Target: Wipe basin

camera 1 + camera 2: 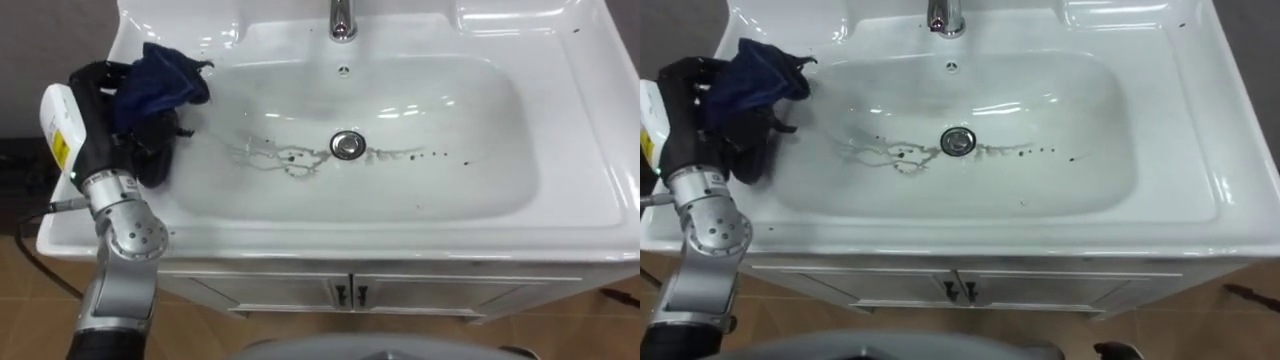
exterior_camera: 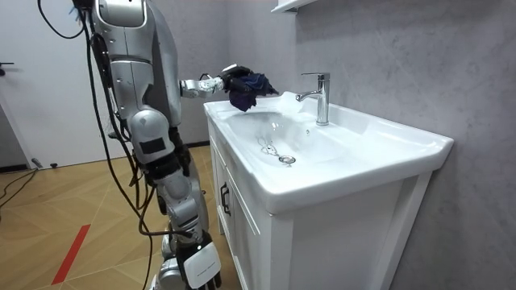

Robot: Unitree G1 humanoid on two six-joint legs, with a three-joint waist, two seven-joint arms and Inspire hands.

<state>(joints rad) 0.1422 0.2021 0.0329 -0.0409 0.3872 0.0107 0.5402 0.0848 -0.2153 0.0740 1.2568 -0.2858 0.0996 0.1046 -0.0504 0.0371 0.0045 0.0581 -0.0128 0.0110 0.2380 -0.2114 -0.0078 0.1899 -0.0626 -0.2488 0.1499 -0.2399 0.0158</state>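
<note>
Gripping a dark blue cloth in the curled fingers of the left robot hand, at the left rim of the white basin. Bunched up, clear of the basin floor. Further in, dark streaks beside the drain. Beyond, at the back edge, a metal tap; below, cabinet doors.

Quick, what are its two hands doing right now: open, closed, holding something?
Left hand: closed on the dark blue cloth, at the basin rim's left side.
Right hand: open.
</note>
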